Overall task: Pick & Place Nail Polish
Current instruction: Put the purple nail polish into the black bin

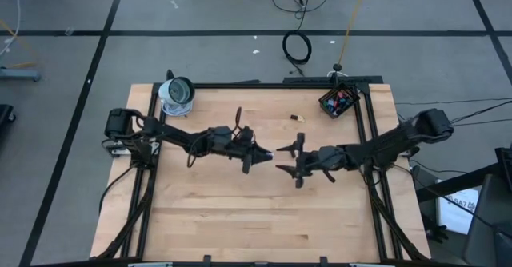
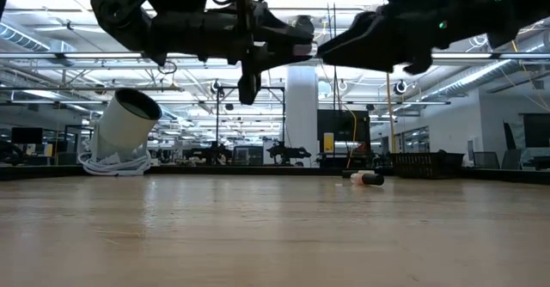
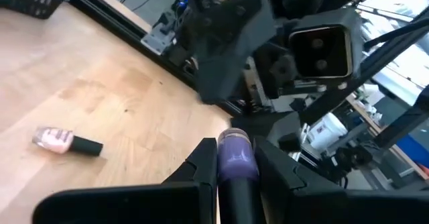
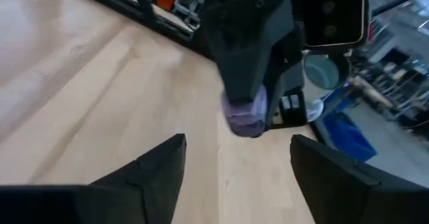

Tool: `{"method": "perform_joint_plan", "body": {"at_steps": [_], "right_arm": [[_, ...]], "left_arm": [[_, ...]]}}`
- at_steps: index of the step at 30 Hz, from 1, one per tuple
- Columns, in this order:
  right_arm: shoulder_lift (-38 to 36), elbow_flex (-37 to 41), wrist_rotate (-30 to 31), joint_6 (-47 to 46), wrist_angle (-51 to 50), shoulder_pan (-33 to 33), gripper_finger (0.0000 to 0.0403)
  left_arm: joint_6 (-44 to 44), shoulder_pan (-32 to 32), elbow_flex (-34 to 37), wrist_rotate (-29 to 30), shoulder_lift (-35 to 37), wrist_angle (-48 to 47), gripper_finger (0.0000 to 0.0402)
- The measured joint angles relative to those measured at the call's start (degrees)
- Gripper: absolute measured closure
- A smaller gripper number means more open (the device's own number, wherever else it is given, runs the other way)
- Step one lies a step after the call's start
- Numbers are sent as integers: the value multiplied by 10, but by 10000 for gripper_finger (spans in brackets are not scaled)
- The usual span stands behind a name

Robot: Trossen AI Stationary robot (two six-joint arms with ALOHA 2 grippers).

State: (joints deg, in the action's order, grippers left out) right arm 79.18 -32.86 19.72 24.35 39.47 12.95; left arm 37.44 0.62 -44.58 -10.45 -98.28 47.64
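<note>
A purple nail polish bottle [image 3: 234,155] with a dark cap is held high over the table's middle by my left gripper [image 1: 266,156], which is shut on it. My right gripper [image 4: 236,163] faces it from the table's right, level and open. Its two fingers stand a short way in front of the bottle [image 4: 245,117], touching nothing. A pink nail polish bottle [image 3: 55,140] with a dark cap lies on its side on the wood toward the far edge [image 1: 298,117]. More nail polish bottles sit in a small black basket [image 1: 338,101] at the far right. My left gripper pinches the purple bottle between its two fingers, with the dark cap [image 3: 238,196] lying back between them and the purple glass body [image 3: 234,158] at their free ends. The fingers lie level, pointing toward the table's right, along the bottle. The bottle is lifted clear of the table.
A white cylinder-shaped device [image 1: 177,93] with coiled cable lies at the far left corner. A black frame rail [image 1: 360,123] runs along the table's right side and far edge. Bare wood [image 1: 240,211] stretches under and in front of both arms.
</note>
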Motion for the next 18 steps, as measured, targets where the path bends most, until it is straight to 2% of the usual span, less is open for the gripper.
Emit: {"method": "perform_joint_plan", "body": {"at_steps": [7,18], "right_arm": [[81,-1,-3,27,160,-2,145],[89,-13,-35,4,155,-13,184]], "left_arm": [[2,-9,0,22,0,-5,349],[17,-13,0,50,0,-7,349]]}}
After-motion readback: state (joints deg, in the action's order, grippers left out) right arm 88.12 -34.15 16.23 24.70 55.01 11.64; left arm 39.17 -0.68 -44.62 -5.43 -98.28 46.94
